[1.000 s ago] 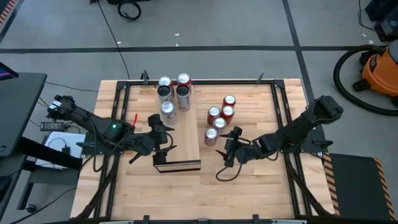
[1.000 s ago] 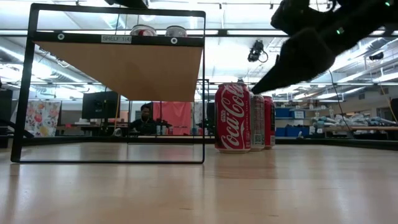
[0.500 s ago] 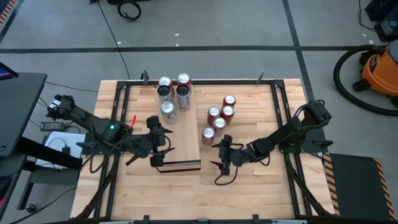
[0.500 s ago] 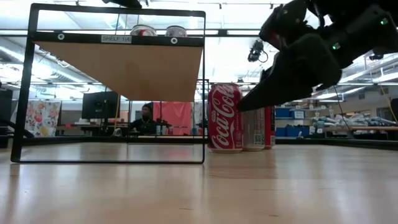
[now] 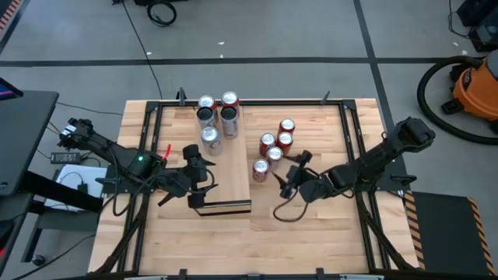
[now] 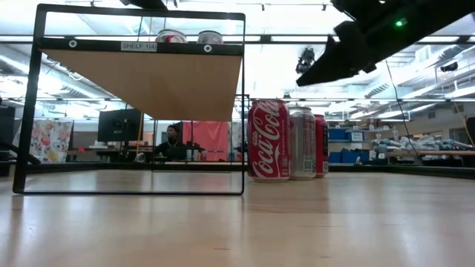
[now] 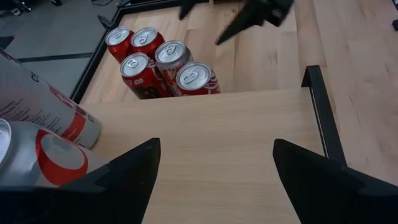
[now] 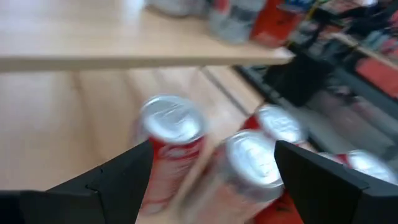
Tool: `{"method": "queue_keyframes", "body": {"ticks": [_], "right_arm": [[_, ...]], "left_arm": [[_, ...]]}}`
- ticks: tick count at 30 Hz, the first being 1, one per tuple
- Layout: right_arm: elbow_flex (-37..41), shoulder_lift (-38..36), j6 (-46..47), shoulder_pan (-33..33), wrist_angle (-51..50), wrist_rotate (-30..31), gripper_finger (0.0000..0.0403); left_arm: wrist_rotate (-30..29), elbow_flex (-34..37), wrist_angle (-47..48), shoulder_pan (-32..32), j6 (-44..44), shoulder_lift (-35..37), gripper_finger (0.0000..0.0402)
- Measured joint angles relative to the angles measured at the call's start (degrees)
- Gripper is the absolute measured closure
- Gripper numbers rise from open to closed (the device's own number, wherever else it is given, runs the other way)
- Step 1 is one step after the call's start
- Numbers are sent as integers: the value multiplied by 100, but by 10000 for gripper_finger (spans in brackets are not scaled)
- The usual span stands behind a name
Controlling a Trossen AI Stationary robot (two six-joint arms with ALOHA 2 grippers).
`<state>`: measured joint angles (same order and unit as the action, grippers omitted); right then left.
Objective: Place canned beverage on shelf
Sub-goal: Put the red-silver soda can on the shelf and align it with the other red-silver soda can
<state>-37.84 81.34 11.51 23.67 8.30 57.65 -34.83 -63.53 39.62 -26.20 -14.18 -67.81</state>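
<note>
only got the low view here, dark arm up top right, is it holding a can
Observer: No. The right gripper is open and empty, with the red cans just beyond its fingers.
Operator: how many red cans on the table, i count three
Observer: Four, clustered beside the shelf; from your angle some hide behind others.
Operator: where's the other arm
Observer: The left gripper hovers open over the shelf, at the end opposite the shelved cans, with nothing in it.
</note>
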Motion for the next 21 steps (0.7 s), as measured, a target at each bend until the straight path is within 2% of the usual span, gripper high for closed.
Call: {"method": "queue_keyframes", "body": {"ticks": [7, 12, 16, 21], "right_arm": [[48, 193, -124, -647, 25, -502, 57], [383, 131, -333, -964, 731, -784, 57], [695, 83, -398, -1251, 1342, -1267, 57], [915, 105, -359, -1501, 1597, -1519, 57]], "left_arm": [[0, 0, 2, 3, -4, -2, 79], [0, 0, 11, 4, -4, -2, 79], [0, 0, 11, 3, 22, -2, 79], [0, 0, 8, 4, 20, -2, 79]]}}
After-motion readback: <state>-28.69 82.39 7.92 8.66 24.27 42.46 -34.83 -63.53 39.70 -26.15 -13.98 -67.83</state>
